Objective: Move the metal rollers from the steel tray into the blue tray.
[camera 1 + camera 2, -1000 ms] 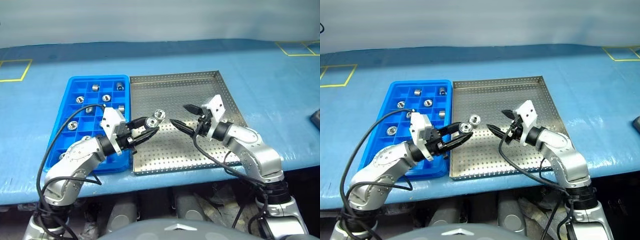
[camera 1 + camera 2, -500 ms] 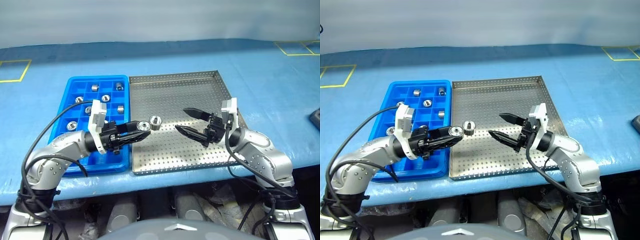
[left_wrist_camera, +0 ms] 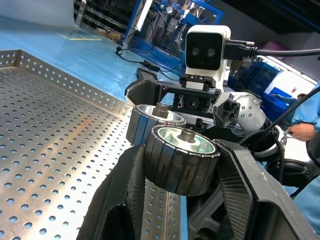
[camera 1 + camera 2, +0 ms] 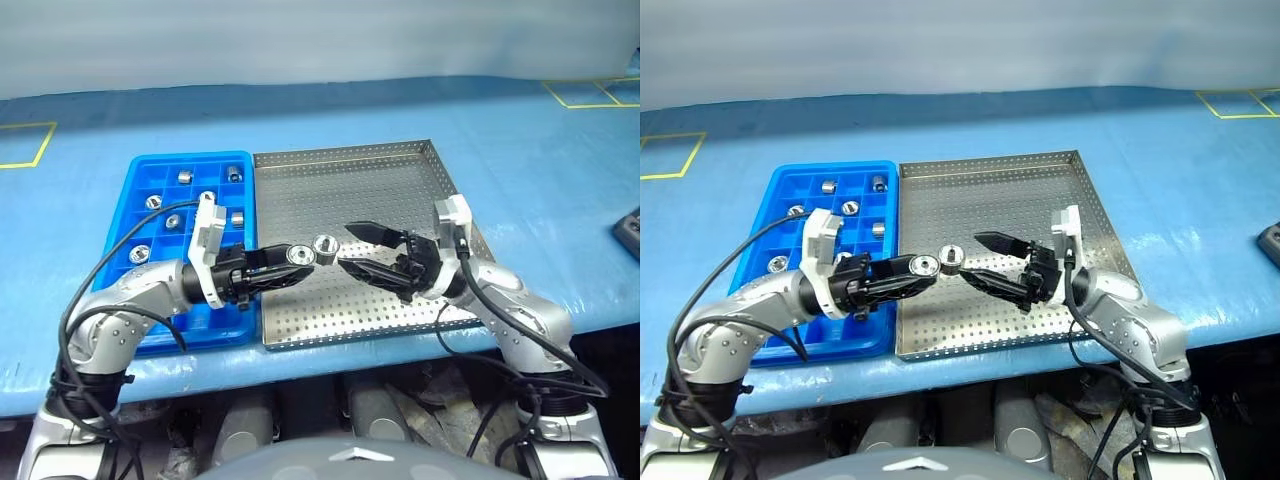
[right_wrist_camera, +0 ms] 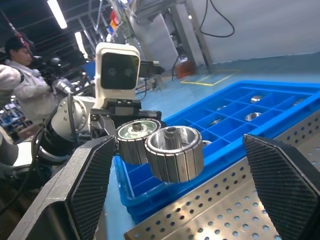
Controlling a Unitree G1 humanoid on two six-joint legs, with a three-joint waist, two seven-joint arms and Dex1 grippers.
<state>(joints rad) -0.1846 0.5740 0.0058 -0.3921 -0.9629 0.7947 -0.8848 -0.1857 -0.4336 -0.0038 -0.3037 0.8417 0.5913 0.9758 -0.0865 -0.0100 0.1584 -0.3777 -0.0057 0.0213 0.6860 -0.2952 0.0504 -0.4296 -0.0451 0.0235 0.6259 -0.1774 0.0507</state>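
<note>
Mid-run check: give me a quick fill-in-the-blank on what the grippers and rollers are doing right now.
1. The left gripper is shut on one metal ____.
2. The right gripper faces it over the steel tray with its fingers ____.
3. A second roller is up in the air over the perforated floor of the ____ tray, between the two grippers.
4. The rollers already moved lie in compartments of the ____ tray.

Missing words: roller; open; steel; blue
</note>
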